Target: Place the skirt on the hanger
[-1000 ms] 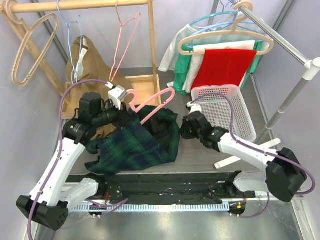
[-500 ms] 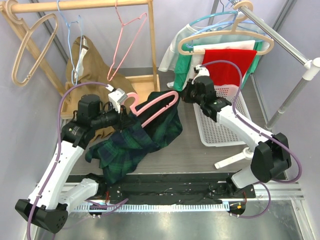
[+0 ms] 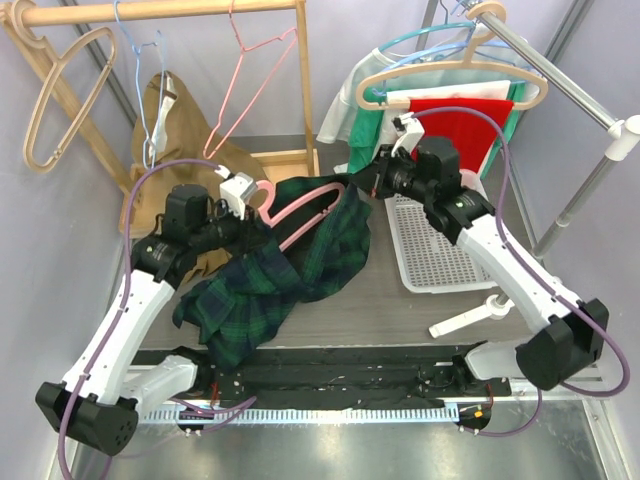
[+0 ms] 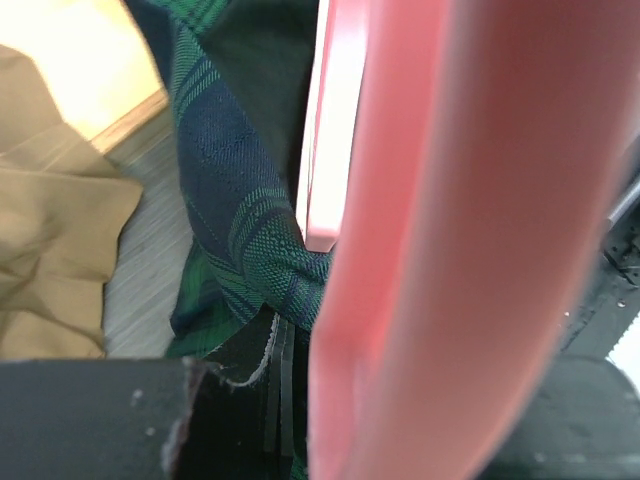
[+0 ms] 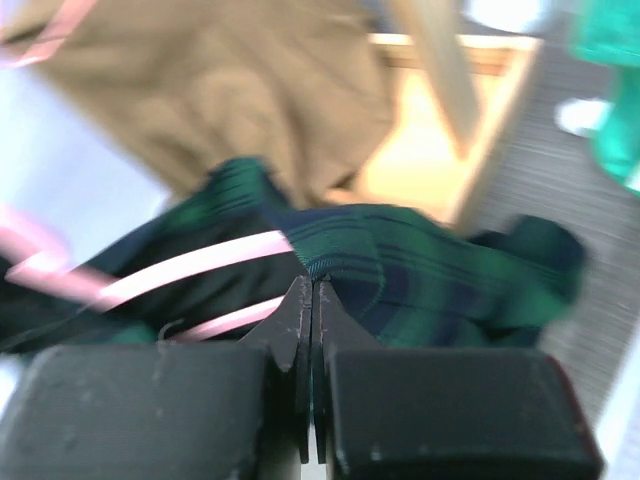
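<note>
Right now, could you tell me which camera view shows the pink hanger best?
The top external view: the pink hanger shows its hook and one arm, partly draped by the skirt. The left wrist view shows a blurred pink bar filling much of the right half of the frame; the right wrist view shows two thin pink strips beside the skirt's edge.

A pink hanger (image 3: 305, 213) is gripped near its hook by the left gripper (image 3: 250, 203) and is held tilted above the table (image 3: 400, 310). A dark green plaid skirt (image 3: 285, 270) is draped over it, most of the cloth spread toward the lower left. The skirt's upper right corner is pinched by the right gripper (image 3: 372, 181), just beside a white basket (image 3: 435, 260). A tan garment (image 3: 185, 130) is seen behind the left arm.
</note>
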{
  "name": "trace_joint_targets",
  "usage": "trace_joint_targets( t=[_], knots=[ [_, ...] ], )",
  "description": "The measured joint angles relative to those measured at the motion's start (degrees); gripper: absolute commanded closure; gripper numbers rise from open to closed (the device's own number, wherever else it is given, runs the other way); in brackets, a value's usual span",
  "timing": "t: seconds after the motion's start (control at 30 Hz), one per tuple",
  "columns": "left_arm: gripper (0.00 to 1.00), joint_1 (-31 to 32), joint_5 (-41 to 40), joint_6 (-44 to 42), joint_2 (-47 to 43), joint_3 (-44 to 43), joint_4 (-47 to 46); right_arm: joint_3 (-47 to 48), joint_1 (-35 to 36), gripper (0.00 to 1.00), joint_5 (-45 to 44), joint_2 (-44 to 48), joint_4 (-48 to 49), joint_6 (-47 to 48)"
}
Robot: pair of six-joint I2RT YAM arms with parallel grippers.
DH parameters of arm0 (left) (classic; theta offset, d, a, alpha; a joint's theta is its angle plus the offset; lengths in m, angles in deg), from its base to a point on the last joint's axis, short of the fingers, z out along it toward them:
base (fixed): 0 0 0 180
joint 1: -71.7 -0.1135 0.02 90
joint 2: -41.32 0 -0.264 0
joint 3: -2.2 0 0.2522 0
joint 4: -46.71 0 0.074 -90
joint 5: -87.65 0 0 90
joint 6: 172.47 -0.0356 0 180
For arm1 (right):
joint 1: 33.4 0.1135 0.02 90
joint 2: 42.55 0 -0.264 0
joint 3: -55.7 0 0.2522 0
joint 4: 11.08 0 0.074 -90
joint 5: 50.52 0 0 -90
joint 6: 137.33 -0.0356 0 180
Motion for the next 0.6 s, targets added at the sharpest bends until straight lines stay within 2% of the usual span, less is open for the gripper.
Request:
trace_joint_targets(
  t=[0.33, 0.47, 0.6],
  knots=[
    [1.00, 0.0, 7.6, -0.7, 9.2, -10.7, 0.0, 0.0, 0.7, 0.99, 22.0, 6.7, 6.9, -0.1],
    [1.00, 0.0, 10.8, -2.7, 10.1, -14.5, 1.2, 0.4, 4.0, 0.99, 25.2, 6.5, 5.3, 3.3],
    [1.00, 0.0, 13.5, -6.5, 9.8, -15.3, 4.2, 0.8, 7.1, 0.98, 22.8, 5.7, -0.2, 7.9]
  ],
)
